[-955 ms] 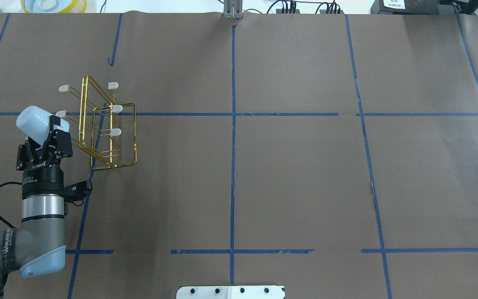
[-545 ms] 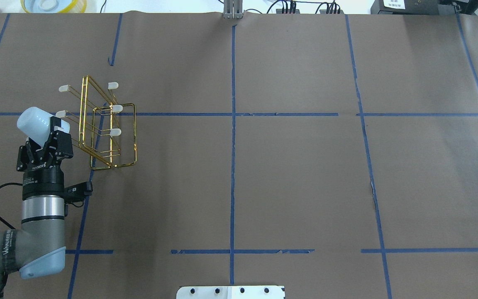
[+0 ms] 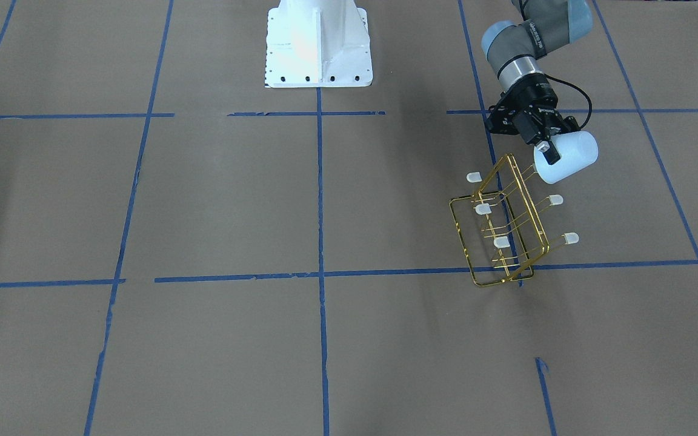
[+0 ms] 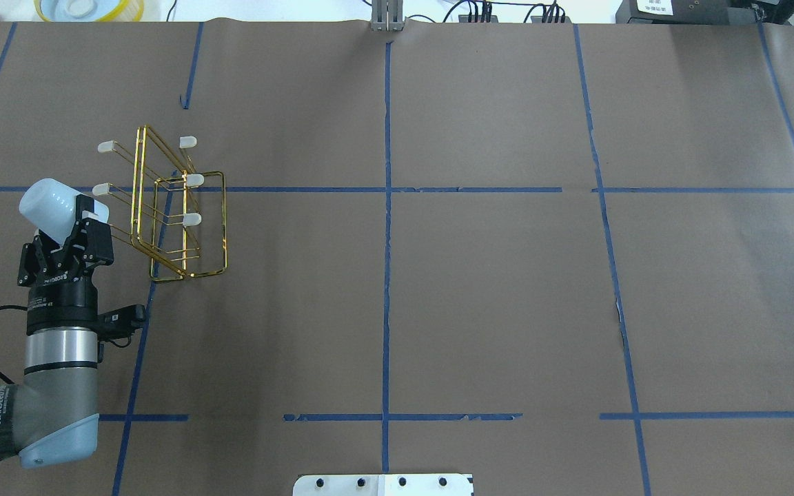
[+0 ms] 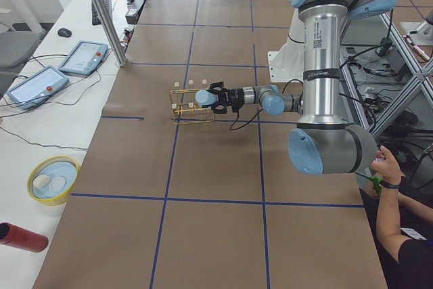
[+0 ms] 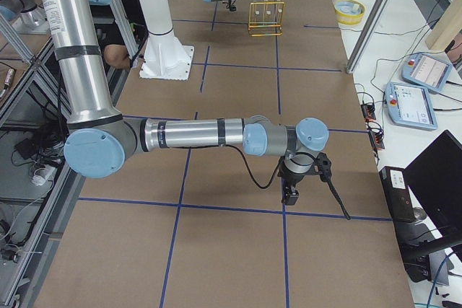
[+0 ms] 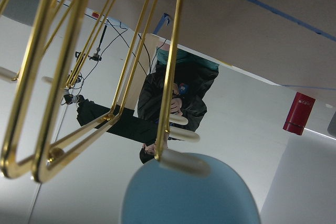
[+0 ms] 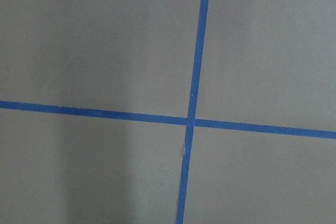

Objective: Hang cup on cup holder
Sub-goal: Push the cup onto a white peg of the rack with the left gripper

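Note:
My left gripper (image 4: pixel 66 222) is shut on the pale blue-white cup (image 4: pixel 49 201) and holds it tilted above the table, just left of the gold wire cup holder (image 4: pixel 224 220). In the front-facing view the cup (image 3: pixel 572 154) sits in the gripper (image 3: pixel 546 148) at the robot-side end of the holder (image 3: pixel 483 209), its mouth turned to the nearest prong. In the left wrist view that prong's whitish cap (image 7: pixel 184 163) lies at the cup's rim (image 7: pixel 191 198); I cannot tell whether it is inside. My right gripper (image 6: pixel 290 194) hangs low over bare table far away; I cannot tell its state.
The holder stands on brown paper with blue tape lines (image 4: pixel 387 207). The robot's white base (image 3: pixel 319 45) is at the table's robot side. A yellow-rimmed bowl (image 4: pixel 87 8) and a red cylinder (image 5: pixel 24 237) lie off the table's far left end.
My left gripper has shifted a little left with the cup, away from the holder's frame. The holder has not moved.

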Robot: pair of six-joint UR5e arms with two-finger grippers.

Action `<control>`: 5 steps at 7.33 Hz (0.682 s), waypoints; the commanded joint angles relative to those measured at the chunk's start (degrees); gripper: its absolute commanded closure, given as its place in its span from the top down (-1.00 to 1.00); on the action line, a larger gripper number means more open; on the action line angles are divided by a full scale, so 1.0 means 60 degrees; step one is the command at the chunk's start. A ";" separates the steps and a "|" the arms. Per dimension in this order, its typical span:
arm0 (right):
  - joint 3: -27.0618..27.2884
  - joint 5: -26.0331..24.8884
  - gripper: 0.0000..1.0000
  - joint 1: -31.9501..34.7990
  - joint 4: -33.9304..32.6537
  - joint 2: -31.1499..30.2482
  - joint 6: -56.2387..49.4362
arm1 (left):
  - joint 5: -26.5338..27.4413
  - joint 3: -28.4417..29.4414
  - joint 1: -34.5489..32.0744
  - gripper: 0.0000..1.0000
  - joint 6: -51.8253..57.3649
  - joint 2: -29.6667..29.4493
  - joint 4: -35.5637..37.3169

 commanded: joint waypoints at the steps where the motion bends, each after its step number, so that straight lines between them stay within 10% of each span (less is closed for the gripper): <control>1: -0.0002 0.0000 1.00 0.0007 0.0000 0.0000 0.0000 | 0.0000 0.0038 0.0110 -0.09 0.0200 0.0002 0.0013; 5: -0.0002 0.0000 1.00 -0.0008 0.0000 0.0000 0.0000 | -0.0014 0.0271 0.0287 -0.07 0.0479 -0.0143 0.0028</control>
